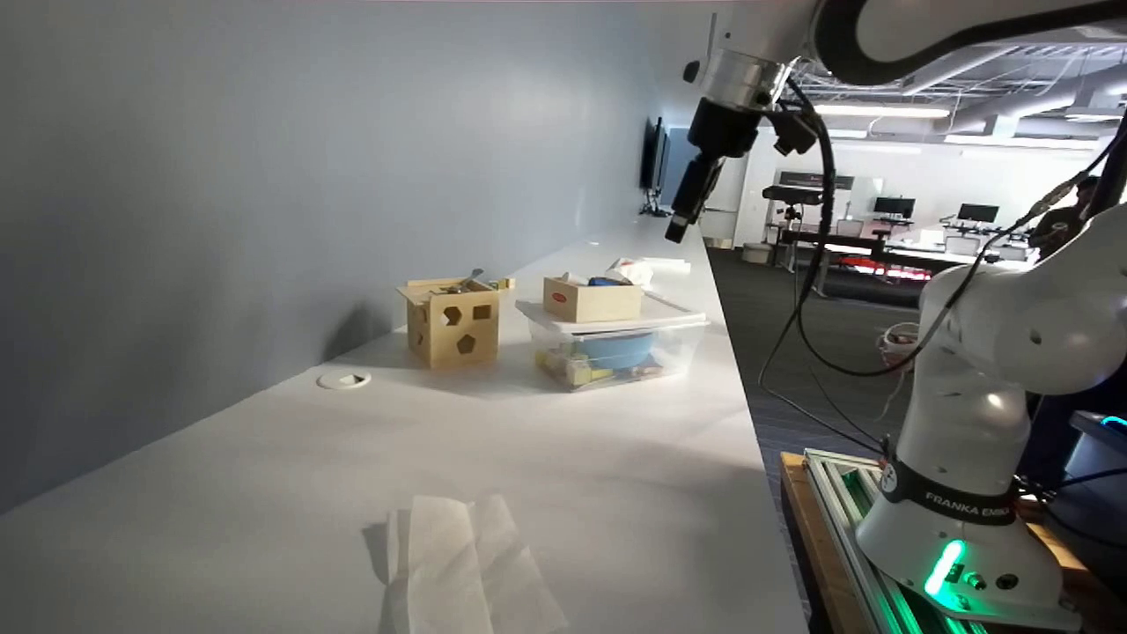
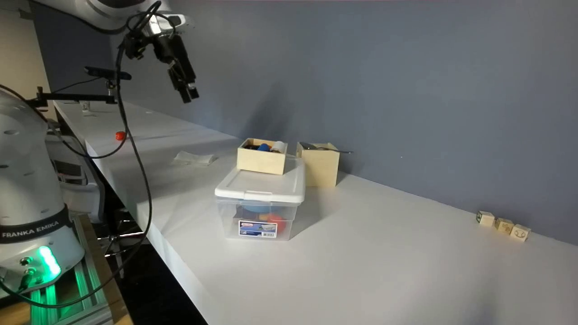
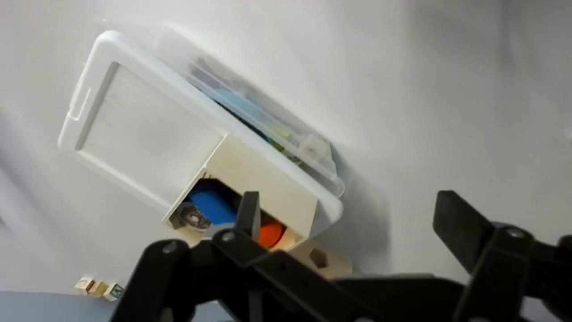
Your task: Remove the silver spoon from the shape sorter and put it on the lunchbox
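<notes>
The shape sorter (image 1: 465,335), a light wooden cube with dark shaped holes, stands upright near the wall; it also shows in an exterior view (image 2: 321,169) and partly in the wrist view (image 3: 337,264). The silver spoon (image 1: 474,276) lies across its top, with one end past the edge (image 2: 342,151); the wrist view does not show it. The lunchbox (image 1: 678,348), a translucent box with a white lid (image 2: 235,187), stands beside the cube; its lid shows in the wrist view (image 3: 147,129). My gripper (image 3: 351,217) is open and empty, high above the table (image 1: 680,224) (image 2: 189,95).
A small open wooden box (image 1: 607,304) with blue and orange items sits on part of the lunchbox lid. Small letter blocks (image 2: 504,225) lie by the wall (image 2: 406,90). A white cloth or paper (image 1: 467,563) and a red object (image 2: 120,135) lie on the table.
</notes>
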`<state>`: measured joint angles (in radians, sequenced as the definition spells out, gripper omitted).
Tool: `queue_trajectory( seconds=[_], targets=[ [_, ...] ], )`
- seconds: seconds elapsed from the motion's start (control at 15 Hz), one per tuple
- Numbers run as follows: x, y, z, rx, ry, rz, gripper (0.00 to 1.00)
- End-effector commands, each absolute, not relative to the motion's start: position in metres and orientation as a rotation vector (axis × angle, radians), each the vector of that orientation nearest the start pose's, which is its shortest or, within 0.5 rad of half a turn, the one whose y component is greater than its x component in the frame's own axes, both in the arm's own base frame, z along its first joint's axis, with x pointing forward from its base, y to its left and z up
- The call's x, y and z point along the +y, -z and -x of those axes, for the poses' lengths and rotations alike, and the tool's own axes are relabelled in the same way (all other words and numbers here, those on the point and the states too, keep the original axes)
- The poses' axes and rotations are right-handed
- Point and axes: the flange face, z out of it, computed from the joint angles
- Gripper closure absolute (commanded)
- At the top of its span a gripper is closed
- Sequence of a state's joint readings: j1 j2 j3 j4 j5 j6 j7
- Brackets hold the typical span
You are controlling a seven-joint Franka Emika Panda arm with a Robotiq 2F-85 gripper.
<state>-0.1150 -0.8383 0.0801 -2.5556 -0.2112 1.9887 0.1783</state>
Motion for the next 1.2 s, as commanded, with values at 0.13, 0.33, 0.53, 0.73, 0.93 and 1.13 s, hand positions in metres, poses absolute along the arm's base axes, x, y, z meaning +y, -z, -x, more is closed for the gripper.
queue_trajectory(
  seconds=[0.13,0.33,0.53,0.73,0.93,1.13],
  targets=[
    [-0.089,-0.586,-0.408,0.716,0.595,3.12,0.0],
    [-0.093,-0.585,-0.402,0.724,0.596,3.115,0.0],
    [-0.098,-0.581,-0.414,0.734,0.569,3.114,0.0],
    [-0.095,-0.585,-0.41,0.727,0.587,3.113,0.0],
    [-0.105,-0.59,-0.433,0.932,0.686,3.027,0.0],
    [-0.137,-0.595,-0.463,1.15,0.78,2.918,0.0]
  ],
)
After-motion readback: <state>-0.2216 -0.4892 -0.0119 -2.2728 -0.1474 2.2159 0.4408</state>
